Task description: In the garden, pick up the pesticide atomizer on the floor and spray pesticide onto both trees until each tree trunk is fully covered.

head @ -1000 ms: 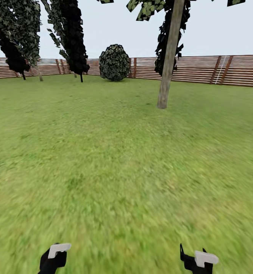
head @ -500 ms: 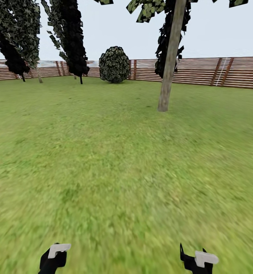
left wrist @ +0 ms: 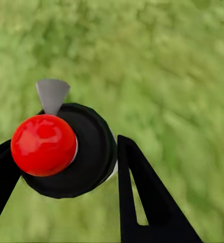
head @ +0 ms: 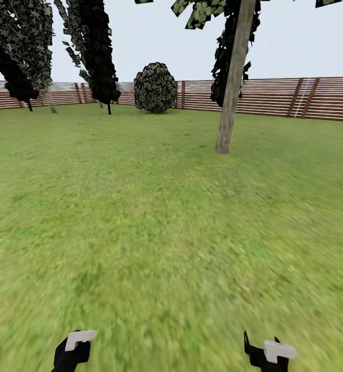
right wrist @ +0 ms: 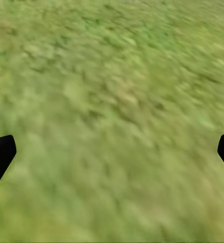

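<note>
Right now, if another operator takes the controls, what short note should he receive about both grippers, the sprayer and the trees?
Left gripper: shut on the pesticide atomizer, its red top between the fingers, held above the grass.
Right gripper: open, holding nothing, over grass.
Trees: one thick tree trunk stands ahead, slightly to the right, in front of the wooden fence. It seems out of reach from here.
Done: the atomizer is picked up.
Left: drive to that trunk, spray until it is covered, then find and spray the second tree. No spray marks can be seen on the trunk.
</note>
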